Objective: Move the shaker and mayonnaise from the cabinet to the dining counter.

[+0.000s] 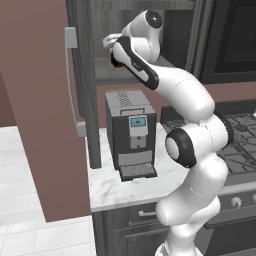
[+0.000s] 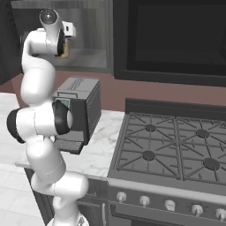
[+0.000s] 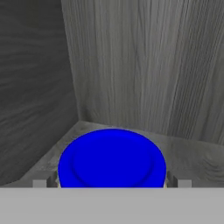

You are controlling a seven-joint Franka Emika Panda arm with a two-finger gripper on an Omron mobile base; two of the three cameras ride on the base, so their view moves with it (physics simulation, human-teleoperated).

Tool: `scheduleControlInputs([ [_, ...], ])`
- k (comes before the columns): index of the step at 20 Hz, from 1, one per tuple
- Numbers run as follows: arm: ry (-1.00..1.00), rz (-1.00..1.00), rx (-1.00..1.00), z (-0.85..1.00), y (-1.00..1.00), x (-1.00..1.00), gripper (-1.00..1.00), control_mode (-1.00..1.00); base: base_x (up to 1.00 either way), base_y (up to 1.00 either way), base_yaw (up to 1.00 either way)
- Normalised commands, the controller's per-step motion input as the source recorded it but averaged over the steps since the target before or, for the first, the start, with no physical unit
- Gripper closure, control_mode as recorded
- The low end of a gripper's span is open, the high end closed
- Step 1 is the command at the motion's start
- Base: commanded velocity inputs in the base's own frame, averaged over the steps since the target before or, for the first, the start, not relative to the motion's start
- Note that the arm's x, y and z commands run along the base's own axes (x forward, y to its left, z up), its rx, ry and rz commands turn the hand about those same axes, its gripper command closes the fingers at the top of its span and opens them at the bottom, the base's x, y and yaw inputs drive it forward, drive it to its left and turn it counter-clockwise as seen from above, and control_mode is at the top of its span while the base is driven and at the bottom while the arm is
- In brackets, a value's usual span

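The mayonnaise [image 3: 112, 159] shows its bright blue lid from above, standing on the floor of the open cabinet [image 3: 131, 65] near its back corner. My gripper [image 3: 111, 183] is open, with one fingertip on each side of the jar, close to the lid's rim. In the left base view the hand reaches into the cabinet [image 1: 82, 75] and a sliver of the cream jar [image 1: 114, 63] shows behind the gripper [image 1: 112, 56]. From the right, the gripper [image 2: 66, 44] hides most of the jar [image 2: 65, 51]. The shaker and the dining counter are out of view.
The cabinet door stands open edge-on with its silver bar handle [image 1: 70, 80]. Below the cabinet, a coffee machine [image 1: 130, 130] sits on a small marble worktop [image 1: 107, 187]. A gas stove [image 2: 176, 150] lies to the right, under a dark oven front [image 2: 176, 35].
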Motion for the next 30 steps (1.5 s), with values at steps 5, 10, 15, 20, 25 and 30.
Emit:
scheduleControlInputs([
  [5, -0.07, 0.01, 0.01, 0.03, 0.16, -0.65, 1.00, -1.00, 0.00, 0.00, 0.00],
  [10, -0.11, 0.06, 0.04, 0.02, 0.03, -0.86, 1.00, -1.00, 0.00, 0.00, 0.00],
  [15, -0.12, 0.15, 0.14, 0.05, -0.10, -0.94, 1.00, -1.00, 0.00, 0.00, 0.00],
  [20, -0.05, 0.21, 0.12, 0.09, -0.12, -0.93, 1.00, -1.00, 0.00, 0.00, 0.00],
  [25, -0.03, 0.20, 0.11, 0.17, -0.15, -0.94, 1.00, -1.00, 0.00, 0.00, 0.00],
  [30, 0.00, 0.21, 0.07, 0.15, -0.23, -0.87, 1.00, -1.00, 0.00, 0.00, 0.00],
])
